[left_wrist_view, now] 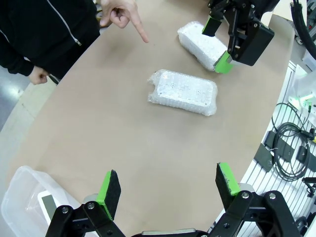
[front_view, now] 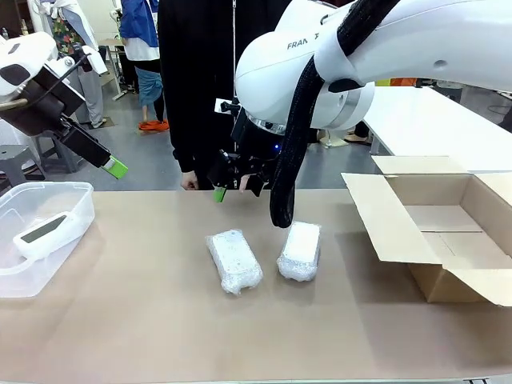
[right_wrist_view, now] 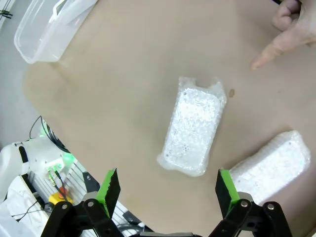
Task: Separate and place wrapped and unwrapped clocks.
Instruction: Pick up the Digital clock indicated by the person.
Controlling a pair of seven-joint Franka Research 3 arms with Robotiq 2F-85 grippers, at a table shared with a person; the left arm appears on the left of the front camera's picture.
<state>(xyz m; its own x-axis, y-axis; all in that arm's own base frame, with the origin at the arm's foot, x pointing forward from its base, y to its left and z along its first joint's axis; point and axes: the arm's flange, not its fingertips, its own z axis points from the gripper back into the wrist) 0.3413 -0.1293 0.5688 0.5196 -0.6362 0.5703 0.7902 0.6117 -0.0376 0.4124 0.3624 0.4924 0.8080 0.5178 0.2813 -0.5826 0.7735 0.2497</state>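
Place: robotics lab | front view, top right: white robot arm (front_view: 416, 40) over a brown-covered table (front_view: 144, 320) | right, behind it: long white worktable (front_view: 432, 120) | upper left: bare grey floor (front_view: 152, 164), people standing (front_view: 144, 48) | left wrist view, lower right: loose cables (left_wrist_view: 286, 153) beside a metal frame rail (left_wrist_view: 261, 180)

The table (front_view: 136, 328) had a plain tan top, bare across its near part. Two film-wrapped bundles lay flat near its middle, side by side with a narrow gap between them. The first wrapped clock (front_view: 234, 261) was on the tub's side and the second wrapped clock (front_view: 300, 250) on the box's side. A clear plastic tub (front_view: 80, 210) sat at the robot's left end. An open cardboard box (front_view: 436, 284) stood at the right end with its flaps spread, possibly overhanging the table edge.
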